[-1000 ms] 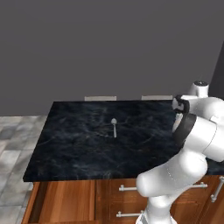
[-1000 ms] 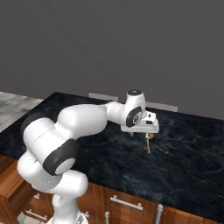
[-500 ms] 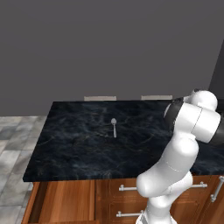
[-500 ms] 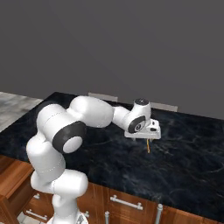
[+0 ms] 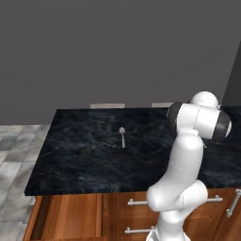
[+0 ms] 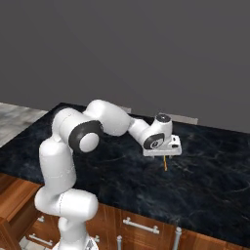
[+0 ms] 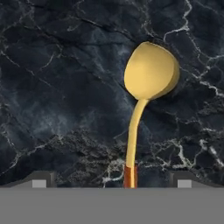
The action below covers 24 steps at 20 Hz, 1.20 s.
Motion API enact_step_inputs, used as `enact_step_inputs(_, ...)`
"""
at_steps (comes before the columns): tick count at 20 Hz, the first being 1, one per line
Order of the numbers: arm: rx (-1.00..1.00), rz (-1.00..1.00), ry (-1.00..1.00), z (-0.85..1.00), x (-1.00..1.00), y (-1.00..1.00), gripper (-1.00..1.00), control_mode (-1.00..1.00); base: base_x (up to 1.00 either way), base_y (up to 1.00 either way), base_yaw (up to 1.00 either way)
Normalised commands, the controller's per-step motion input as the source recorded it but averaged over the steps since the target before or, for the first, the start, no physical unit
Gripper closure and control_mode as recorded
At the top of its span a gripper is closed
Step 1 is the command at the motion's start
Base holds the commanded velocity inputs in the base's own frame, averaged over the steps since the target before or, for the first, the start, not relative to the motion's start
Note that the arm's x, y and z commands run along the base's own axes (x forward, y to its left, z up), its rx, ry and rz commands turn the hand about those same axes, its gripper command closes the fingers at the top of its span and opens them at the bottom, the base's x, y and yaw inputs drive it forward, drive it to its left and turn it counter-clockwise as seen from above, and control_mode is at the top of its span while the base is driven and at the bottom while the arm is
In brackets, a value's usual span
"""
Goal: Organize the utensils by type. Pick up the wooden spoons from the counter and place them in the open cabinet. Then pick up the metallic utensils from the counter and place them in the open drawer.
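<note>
A wooden spoon (image 7: pixel 144 105) lies flat on the black marble bench (image 5: pixel 84 160), toward its right half and about midway between the front and back edges. In the hand view its oval bowl points away from the end effector (image 7: pixel 111 180) and its thin handle runs back between the two dark fingertips (image 7: pixel 40 178), which stand wide apart on either side of it without touching it. In the right base view the end effector (image 6: pixel 164 157) hangs low over the bench, with a short piece of the orange-brown handle (image 6: pixel 165 164) showing just under it. A small metal spoon (image 5: pixel 122 135) lies well apart from it, near the middle of the bench and closer to the back edge, its round bowl toward the back. Below the front edge run reddish-brown base cabinets with silver bar handles (image 5: pixel 136 203)
</note>
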Motion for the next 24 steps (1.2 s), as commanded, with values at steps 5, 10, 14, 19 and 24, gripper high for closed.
enact_step_inputs(5, 0.0, 0.1, 0.0, -0.31, 0.29, -0.12, -1.0, -1.0, 0.0, 0.0, 0.0)
enact_step_inputs(10, 0.0, 0.08, 0.01, -0.35, 0.35, -0.14, -1.0, -1.0, 0.0, 0.0, 0.0)
enact_step_inputs(14, 0.0, 0.07, 0.01, -0.28, 0.35, -0.12, -1.0, -1.0, 0.0, 0.0, 0.0)
enact_step_inputs(19, -0.02, 0.08, 0.03, -0.51, -0.02, -0.07, 1.0, -1.0, 0.0, 0.0, 0.0)
enact_step_inputs(24, -0.17, 0.04, 0.0, -0.74, -0.42, 0.07, 1.0, -1.0, 0.0, 0.0, 0.0)
